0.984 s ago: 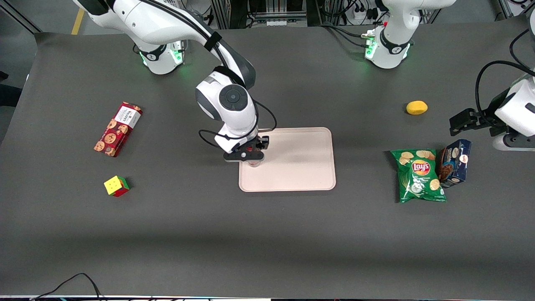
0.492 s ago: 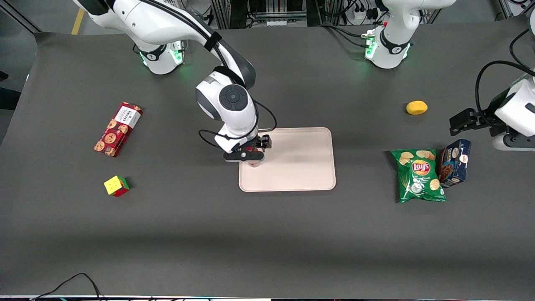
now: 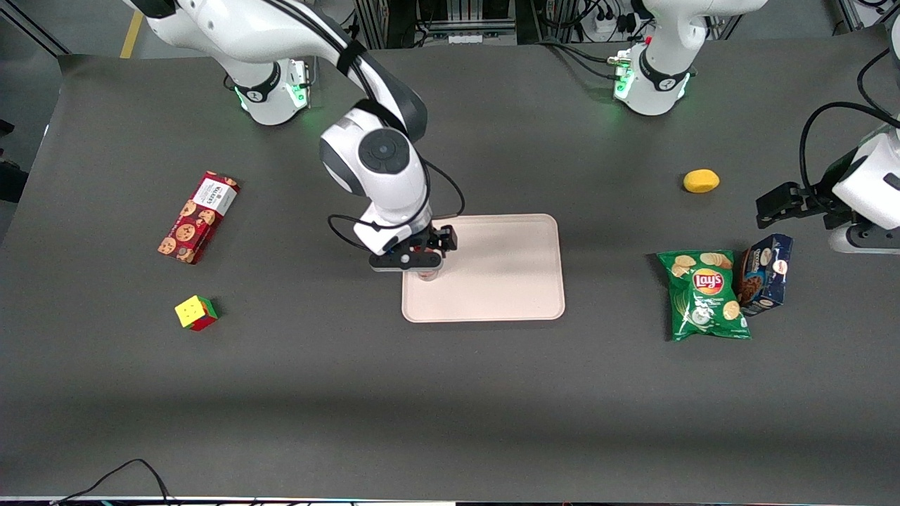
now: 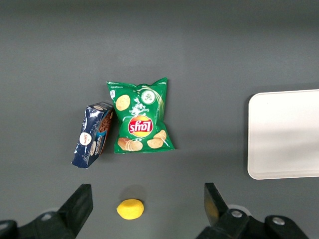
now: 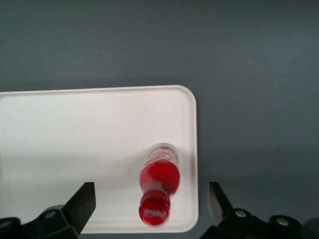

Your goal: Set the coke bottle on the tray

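Cookie box (image 3: 198, 217) and puzzle cube (image 3: 196, 313) lie toward the working arm's end of the table (image 3: 281, 393). Mid-table, the gripper (image 3: 424, 254) hangs directly above the coke bottle (image 5: 158, 188), fingers (image 5: 82, 203) spread wide and clear of it. That bottle stands upright on the tray (image 3: 506, 274), by the rim at the tray's 9 o'clock edge. Chip bag (image 3: 705, 295), blue box (image 3: 765, 274) and lemon (image 3: 701, 180) sit toward the parked arm's end.
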